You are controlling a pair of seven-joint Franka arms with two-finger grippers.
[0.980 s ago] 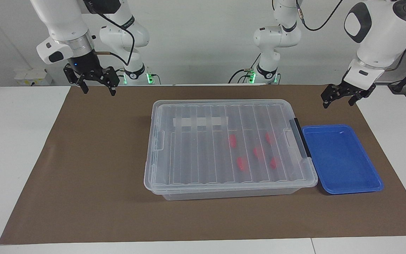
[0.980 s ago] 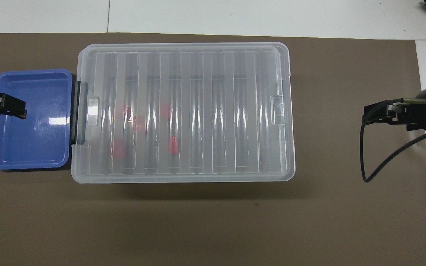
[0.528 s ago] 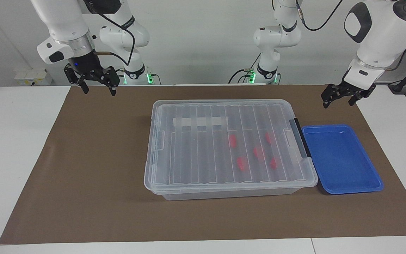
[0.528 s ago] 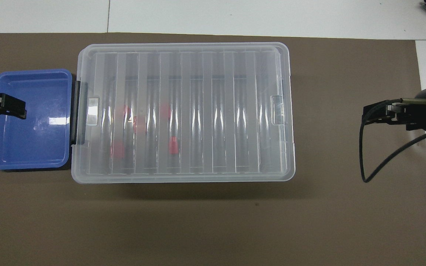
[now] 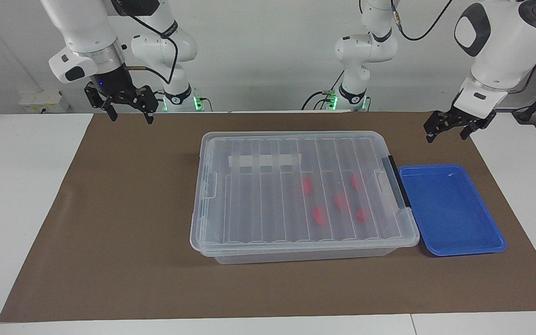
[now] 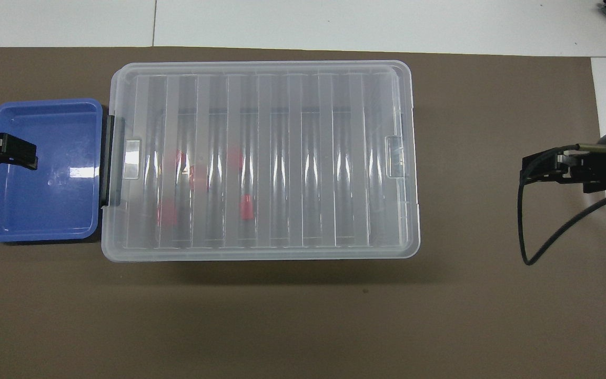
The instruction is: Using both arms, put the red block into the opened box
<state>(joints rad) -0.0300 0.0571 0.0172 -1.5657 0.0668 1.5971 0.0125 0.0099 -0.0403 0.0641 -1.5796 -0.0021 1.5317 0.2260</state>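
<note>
Although the box (image 5: 303, 193) and everything in it sit just as they did a second ago, your right gripper (image 5: 128, 106) has shifted only very slightly at the right arm's end of the brown mat (image 5: 110, 242). Its jaws are spread and empty. Your left gripper (image 5: 452, 124) has not moved: it hangs open, holding nothing, above the mat near the blue tray (image 5: 452, 242). You can read that as hovering, not approach.

The five red blocks (image 5: 319, 216) already lie inside the box, grouped toward the left arm's end, and the lid (image 6: 261, 158) is on. The tray beside the black handle (image 5: 396, 181) holds nothing. To my eye the placing looks done.

The lid is clear, ribbed plastic and glossy, so the blocks show through it as blurred red patches. A pale strip (image 5: 264, 160) of reflected light crosses it. The tray is shallow, smooth, with rounded corners; the mat is matte.
</note>
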